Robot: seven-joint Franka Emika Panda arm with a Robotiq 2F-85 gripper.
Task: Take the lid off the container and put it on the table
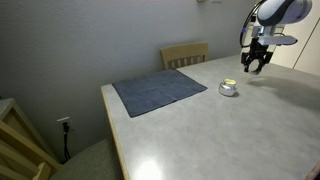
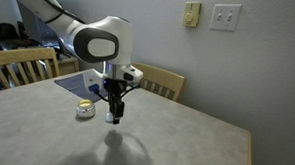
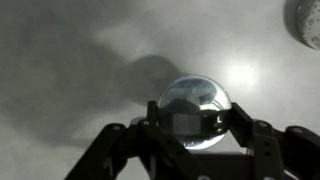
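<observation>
My gripper [image 3: 195,125] is shut on the lid [image 3: 195,100], a small shiny clear domed cap held between the two fingers above the table [image 3: 70,60]. In both exterior views the gripper [image 1: 256,68] [image 2: 114,115] hangs in the air over the tabletop [image 1: 200,130] [image 2: 135,142]. The container [image 1: 229,88] [image 2: 84,110], a tiny low silvery pot with a yellowish inside, stands open on the table a short way from the gripper. It shows at the top right corner of the wrist view [image 3: 305,22].
A blue-grey cloth mat [image 1: 158,91] [image 2: 82,85] lies on the table beside the container. Wooden chairs stand at the table's far edge [image 1: 185,54] [image 2: 165,83] and side [image 2: 23,65]. The table's rounded corner [image 1: 106,90] is near the wall.
</observation>
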